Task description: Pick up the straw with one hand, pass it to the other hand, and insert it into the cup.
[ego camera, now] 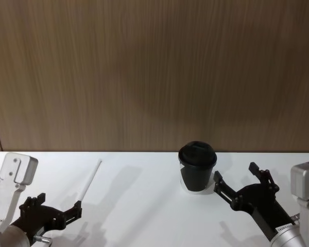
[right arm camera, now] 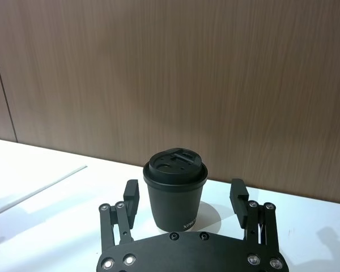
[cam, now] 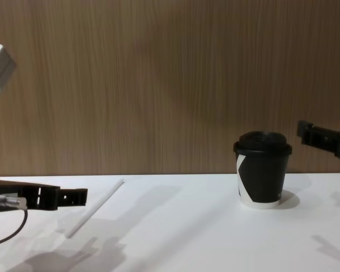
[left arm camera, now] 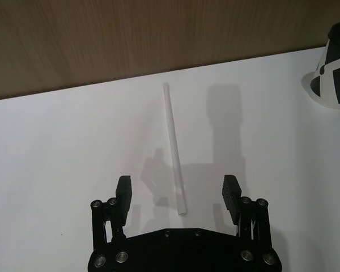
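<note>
Pickup is starting: left gripper (left arm camera: 177,184) is hovering, fingers apart, astride the near end of the straw (left arm camera: 173,141) lying flat on the table (ego camera: 144,206). Right gripper (ego camera: 236,173), also apart, is sitting beside the cup (ego camera: 197,167). The next move likely calls for lowering and closing.

Wall (ego camera: 144,72): matt wood grain. Table (ego camera: 144,206): smooth white, matt. Cup (ego camera: 196,177): matt black paper; lid (ego camera: 197,153) faintly glossy plastic. Straw (ego camera: 90,181): smooth white.
</note>
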### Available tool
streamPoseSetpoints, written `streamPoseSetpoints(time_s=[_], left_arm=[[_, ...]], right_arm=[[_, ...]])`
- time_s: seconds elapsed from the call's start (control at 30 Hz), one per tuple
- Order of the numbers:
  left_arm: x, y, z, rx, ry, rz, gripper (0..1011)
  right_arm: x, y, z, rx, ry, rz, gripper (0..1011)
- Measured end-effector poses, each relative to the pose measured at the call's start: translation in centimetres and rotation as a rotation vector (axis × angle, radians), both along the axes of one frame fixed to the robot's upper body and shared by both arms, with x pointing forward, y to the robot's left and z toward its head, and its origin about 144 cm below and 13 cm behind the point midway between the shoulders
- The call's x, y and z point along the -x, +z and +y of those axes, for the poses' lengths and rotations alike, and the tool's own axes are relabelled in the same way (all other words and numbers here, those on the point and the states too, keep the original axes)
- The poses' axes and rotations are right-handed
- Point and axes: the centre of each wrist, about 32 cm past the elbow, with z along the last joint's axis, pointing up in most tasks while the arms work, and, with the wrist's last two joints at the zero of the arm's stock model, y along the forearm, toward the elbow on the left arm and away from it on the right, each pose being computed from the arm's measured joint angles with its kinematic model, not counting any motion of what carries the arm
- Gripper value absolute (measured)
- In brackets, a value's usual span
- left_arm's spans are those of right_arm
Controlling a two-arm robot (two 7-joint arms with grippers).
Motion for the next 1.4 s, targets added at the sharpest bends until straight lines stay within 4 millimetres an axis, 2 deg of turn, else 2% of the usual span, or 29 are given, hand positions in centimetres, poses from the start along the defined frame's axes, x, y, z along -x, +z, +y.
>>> streamPoseSetpoints(time_s=[1.4], left_arm=[[-2.0, -1.4, -0.4, 0.003, 0.004, 0.037, 1003]], right_arm=[[0.0, 0.0, 0.0, 0.000, 0.000, 0.000, 1001]])
